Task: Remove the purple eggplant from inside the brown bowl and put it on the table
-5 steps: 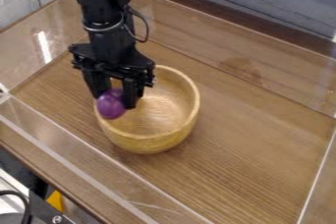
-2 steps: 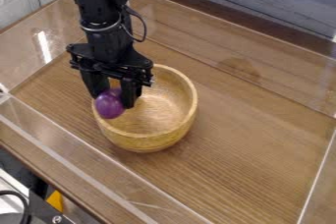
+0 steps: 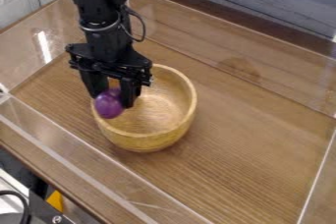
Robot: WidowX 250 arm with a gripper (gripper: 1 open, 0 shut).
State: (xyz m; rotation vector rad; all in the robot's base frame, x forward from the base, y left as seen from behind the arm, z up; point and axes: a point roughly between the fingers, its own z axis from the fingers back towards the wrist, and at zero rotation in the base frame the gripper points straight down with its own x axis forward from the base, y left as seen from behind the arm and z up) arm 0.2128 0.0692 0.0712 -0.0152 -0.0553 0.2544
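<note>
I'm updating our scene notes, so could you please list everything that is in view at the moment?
Eggplant: one, purple, between the gripper's fingers at the left side of the bowl
Bowl: one, light brown, on the table, below the gripper
Table: one, brown wood grain, under the bowl
Wall panels: pale grey, behind the table's far edge
Cable: one, black, lower left corner
Yellow item: one, lower left, beyond the table's near edge, too small to identify
Gripper: one, black, over the bowl's left part, closed on the eggplant
Robot arm: one, black, upper left, reaching down to the bowl
</note>
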